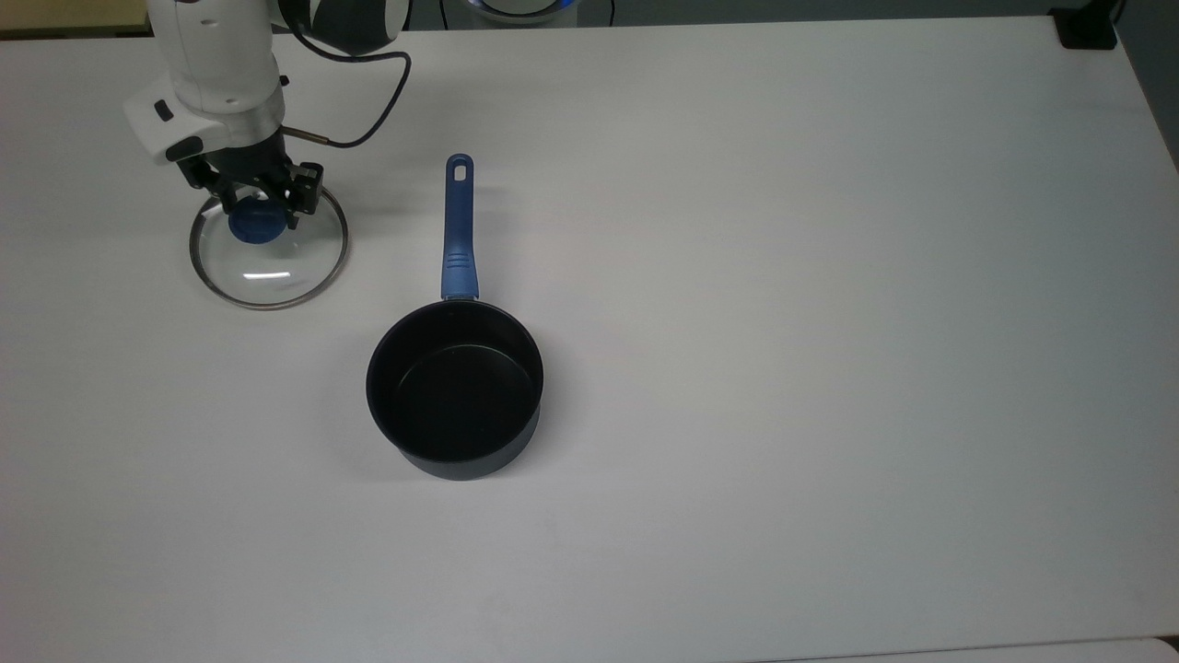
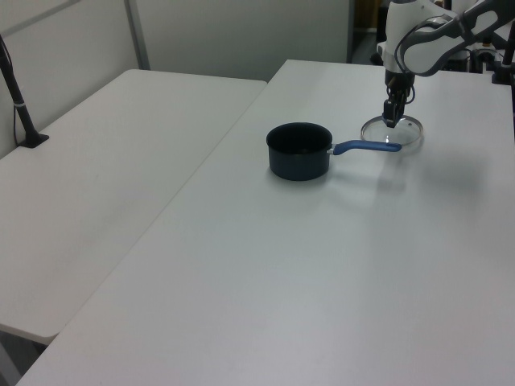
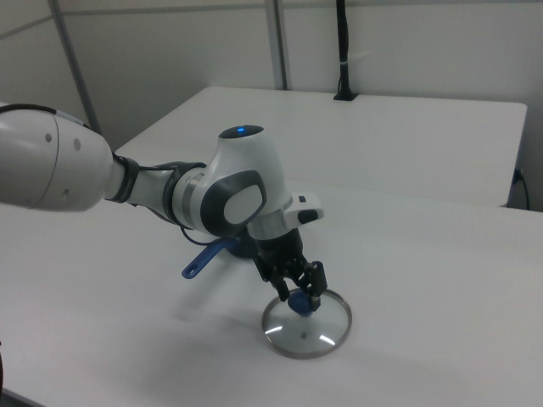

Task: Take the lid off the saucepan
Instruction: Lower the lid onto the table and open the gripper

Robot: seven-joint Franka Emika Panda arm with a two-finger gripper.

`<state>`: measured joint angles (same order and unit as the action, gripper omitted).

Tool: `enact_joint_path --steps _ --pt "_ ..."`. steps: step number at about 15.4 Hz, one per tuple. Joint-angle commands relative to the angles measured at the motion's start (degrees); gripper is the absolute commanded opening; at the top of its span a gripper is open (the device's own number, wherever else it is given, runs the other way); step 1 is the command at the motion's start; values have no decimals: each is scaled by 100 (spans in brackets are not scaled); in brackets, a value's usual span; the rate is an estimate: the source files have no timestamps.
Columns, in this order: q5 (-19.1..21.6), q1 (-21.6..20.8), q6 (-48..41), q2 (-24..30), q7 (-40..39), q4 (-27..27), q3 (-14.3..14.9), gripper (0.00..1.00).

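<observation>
White surface (image 1: 737,276): glass lid (image 1: 268,262) set down, well apart from saucepan (image 1: 455,387). Hand (image 1: 261,204) opening around blue knob (image 1: 257,224). Next, prob: lift away.

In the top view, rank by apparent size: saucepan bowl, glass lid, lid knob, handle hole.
Black round saucepan bowl and clear glass lid look alike in width, so I leave them unranked. Then the blue round knob. Smallest: hole in the blue handle.
</observation>
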<state>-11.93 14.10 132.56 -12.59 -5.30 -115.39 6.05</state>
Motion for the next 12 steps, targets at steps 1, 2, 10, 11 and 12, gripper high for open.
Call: enact_joint_path --steps 1,2,10,11,12 --pt "-29 23 -448 256 212 226 -25 100" --pt "-20 -3 -729 283 309 428 -25 100" --pt "479 -494 -2901 1100 774 1914 -403 100" --pt "847 -626 -3068 1214 932 2002 -394 100" --pt "1120 -775 -3226 1345 1038 2012 -333 100"
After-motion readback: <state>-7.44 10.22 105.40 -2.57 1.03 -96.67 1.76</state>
